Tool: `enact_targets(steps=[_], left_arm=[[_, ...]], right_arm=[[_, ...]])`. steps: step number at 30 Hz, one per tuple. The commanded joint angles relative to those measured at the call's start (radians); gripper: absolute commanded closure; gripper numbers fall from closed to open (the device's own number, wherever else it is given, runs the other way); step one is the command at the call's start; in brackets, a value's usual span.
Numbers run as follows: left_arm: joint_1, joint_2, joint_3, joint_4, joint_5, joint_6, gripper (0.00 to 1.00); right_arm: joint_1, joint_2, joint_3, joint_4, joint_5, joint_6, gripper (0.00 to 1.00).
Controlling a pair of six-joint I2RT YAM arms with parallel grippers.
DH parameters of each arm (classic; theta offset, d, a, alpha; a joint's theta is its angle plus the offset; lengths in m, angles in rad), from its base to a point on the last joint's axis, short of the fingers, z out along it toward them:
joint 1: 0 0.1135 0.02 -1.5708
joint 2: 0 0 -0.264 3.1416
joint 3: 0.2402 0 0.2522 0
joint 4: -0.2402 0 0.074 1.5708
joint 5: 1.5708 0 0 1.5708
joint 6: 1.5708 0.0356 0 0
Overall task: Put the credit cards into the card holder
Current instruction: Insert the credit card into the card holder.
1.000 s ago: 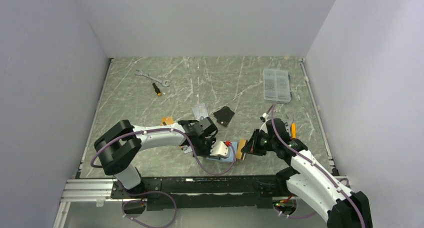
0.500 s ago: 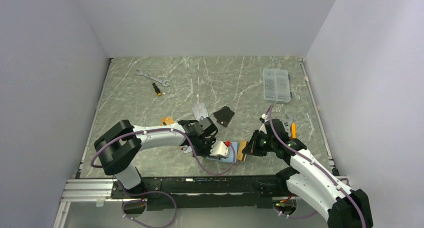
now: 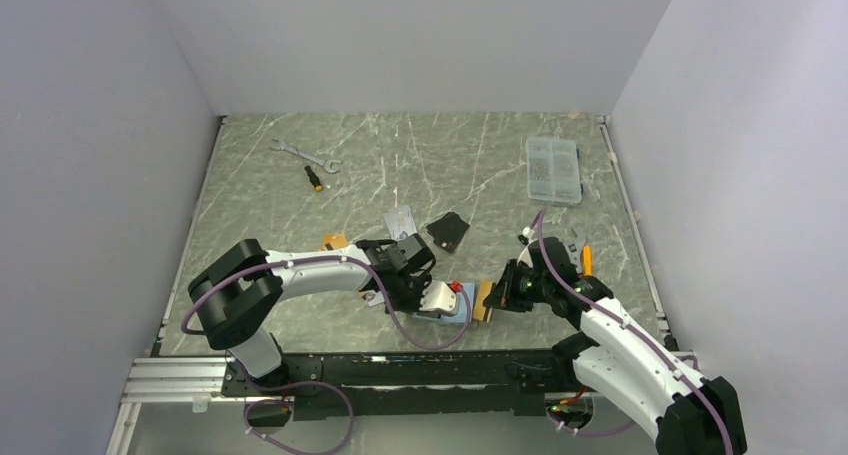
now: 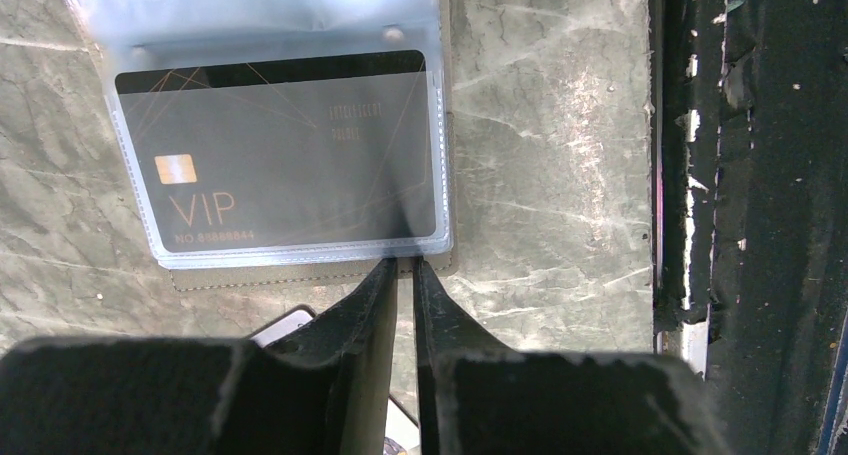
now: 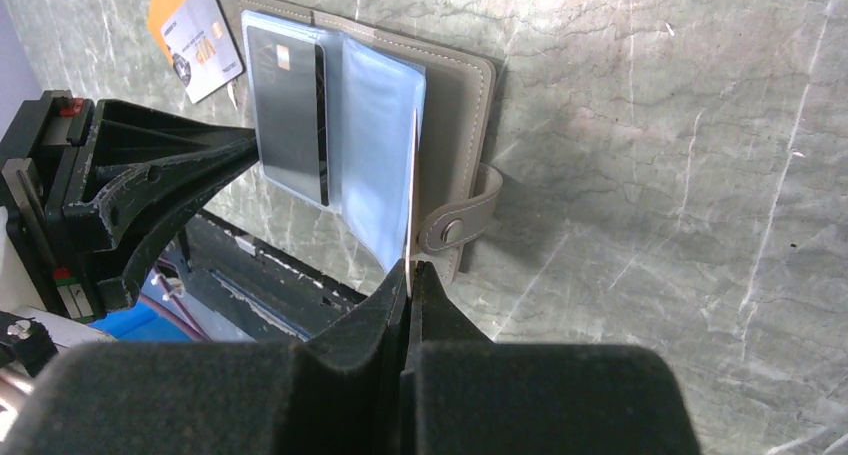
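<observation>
I count 6 credit cards (image 4: 280,155): 1 dark one inside the card holder (image 5: 460,105), 1 orange card (image 3: 483,300) at its edge, 2 loose cards (image 5: 205,40) just beside it, and 2 other cards (image 3: 400,220) well apart from it. Also 1 wrench (image 3: 305,155), 1 screwdriver (image 3: 314,178), 1 clear box (image 3: 553,170) and 1 black pouch (image 3: 447,230).

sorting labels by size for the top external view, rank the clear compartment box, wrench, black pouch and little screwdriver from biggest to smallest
1. clear compartment box, plainly the largest
2. wrench and black pouch: not ranked, since the wrench is longer but thin and the pouch is shorter but broader
3. screwdriver, the smallest
</observation>
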Motion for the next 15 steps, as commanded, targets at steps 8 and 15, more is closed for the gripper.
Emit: enact_targets(steps=[8,15], left_arm=[[-0.003,-0.026,0.03,-0.02,0.001,0.021,0.85],[-0.003,-0.028,0.032,-0.023,0.003,0.021,0.86]], right_arm=[[0.006,-0.039,0.087,-0.057,0.026,-0.012,1.0],[0.006,-0.01,0.076,-0.023,0.009,-0.015,1.0]])
